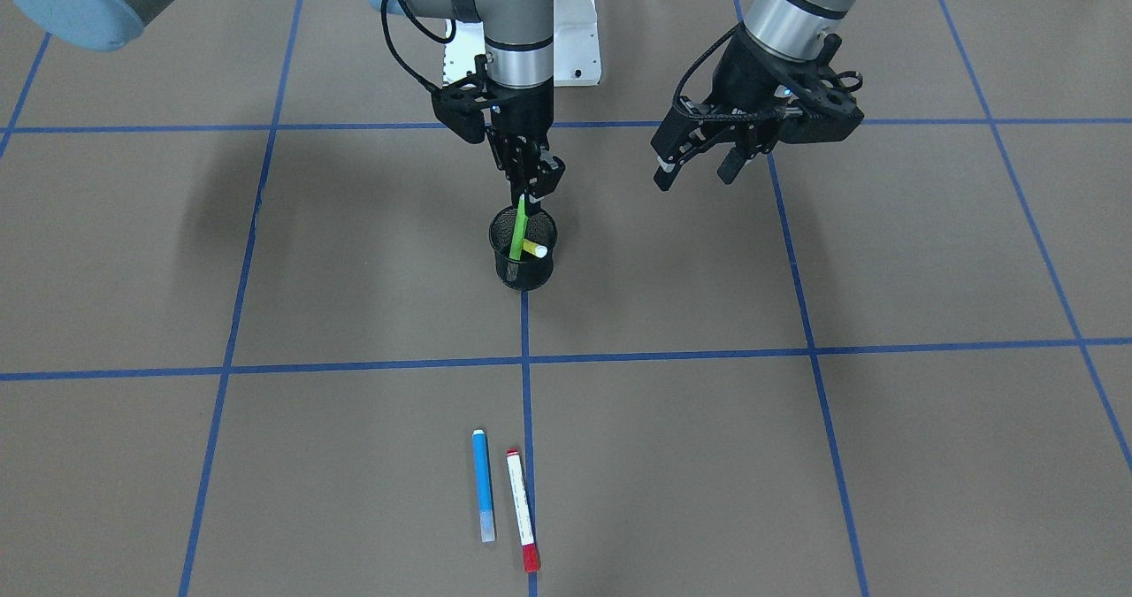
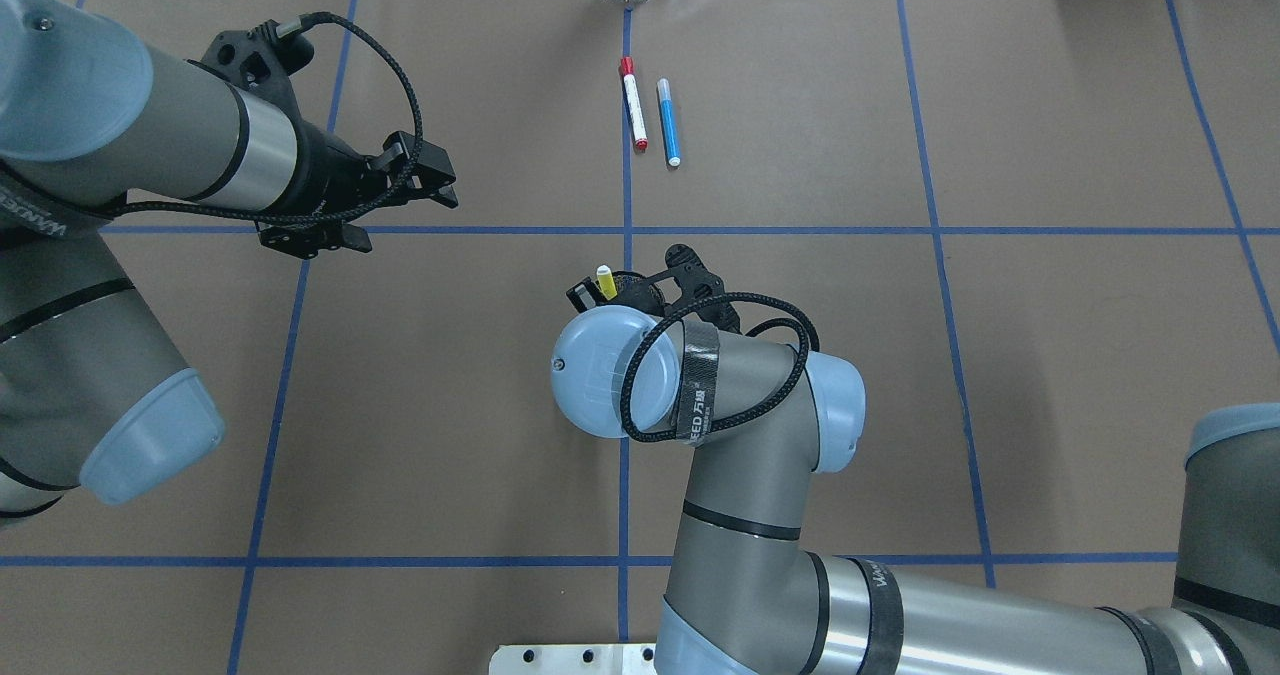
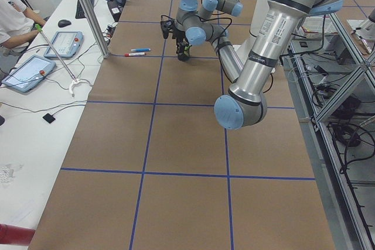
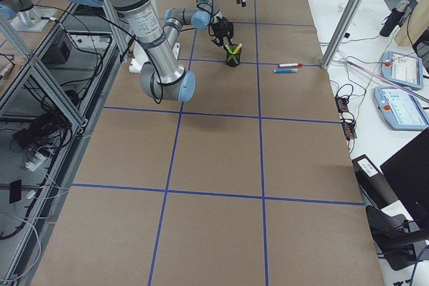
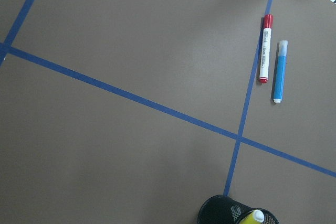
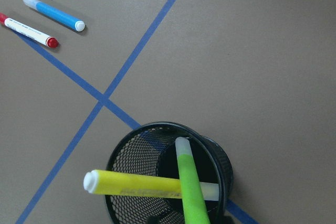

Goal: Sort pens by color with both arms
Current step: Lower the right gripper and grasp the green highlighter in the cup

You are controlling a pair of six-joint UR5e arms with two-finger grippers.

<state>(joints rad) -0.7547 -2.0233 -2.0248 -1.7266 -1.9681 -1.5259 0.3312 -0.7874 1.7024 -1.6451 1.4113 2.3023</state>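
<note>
Brown papered table (image 1: pixel 265 270) | lime green marker (image 1: pixel 518 230) stands in black mesh cup (image 1: pixel 523 271) beside yellow marker (image 1: pixel 535 249), right gripper (image 1: pixel 529 172) closing around the green one's top, likely to take it out | blue marker (image 1: pixel 483 482) and red-ended white marker (image 1: pixel 522 508) lie together well apart, unsorted | left gripper (image 1: pixel 694 177) jaws wide, empty

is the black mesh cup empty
No: a lime green marker and a yellow marker lean inside the black mesh cup.

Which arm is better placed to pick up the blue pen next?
Left, probably: the left pincer hangs open and empty, while the right pincer is at the cup, closing on the green pen.
</note>
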